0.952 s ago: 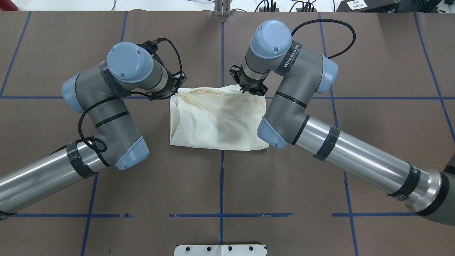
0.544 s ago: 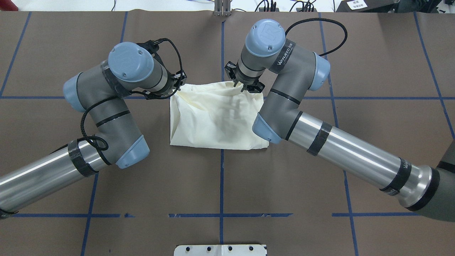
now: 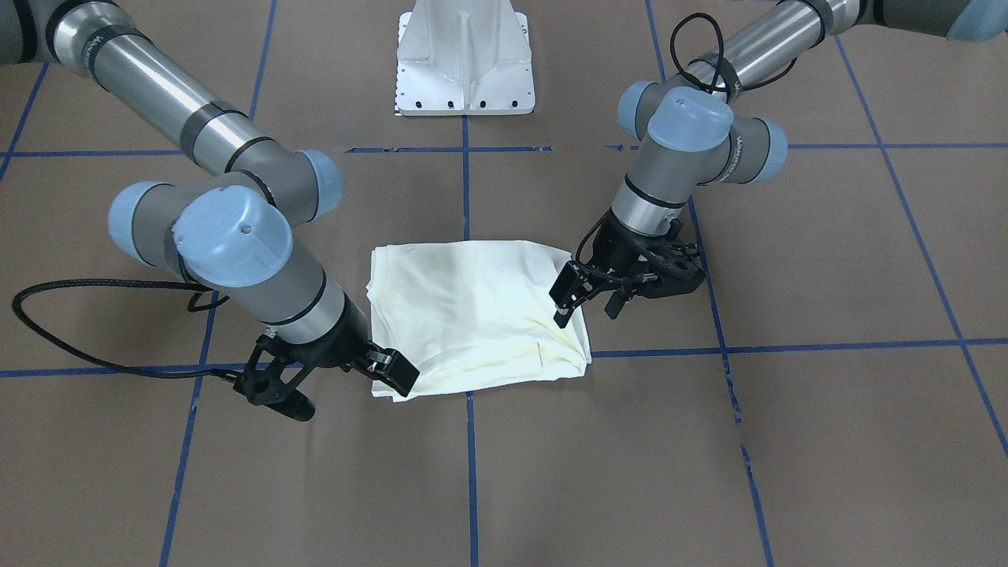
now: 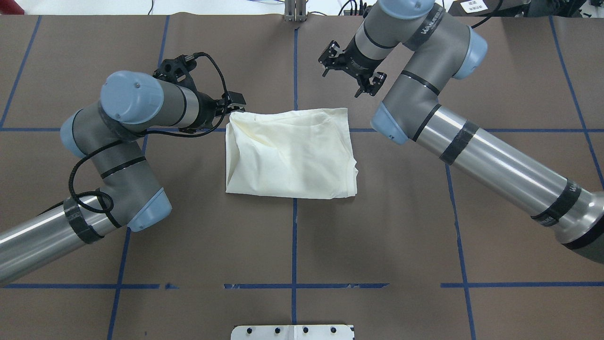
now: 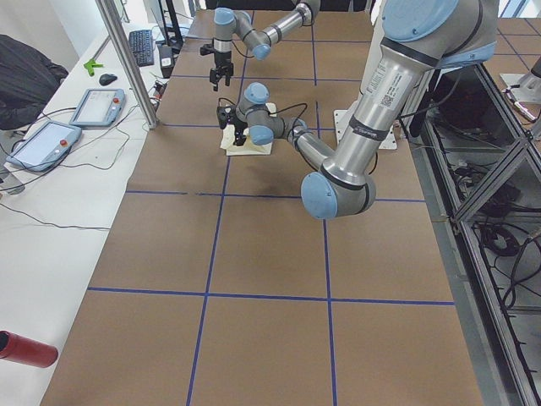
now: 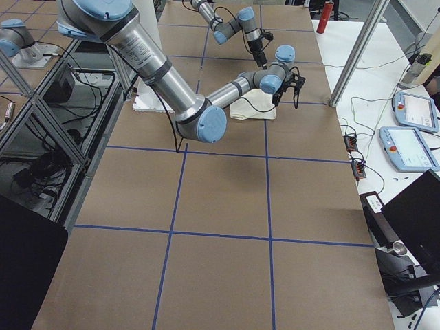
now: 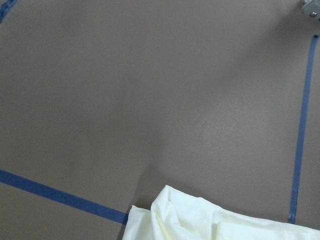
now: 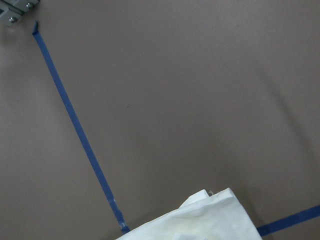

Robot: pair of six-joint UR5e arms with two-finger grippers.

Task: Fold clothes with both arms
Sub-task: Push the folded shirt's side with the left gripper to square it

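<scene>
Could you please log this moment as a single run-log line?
T-shirt: folded, plain side up, no print showing | left gripper: open, beside shirt corner | right gripper: open, empty

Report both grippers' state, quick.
Left gripper: open, holding nothing, at the edge of the shirt.
Right gripper: open, holding nothing.

Bright, even overhead light throws soft shadows on the table (image 4: pixel 292 245); wrist views look slightly soft.
</scene>
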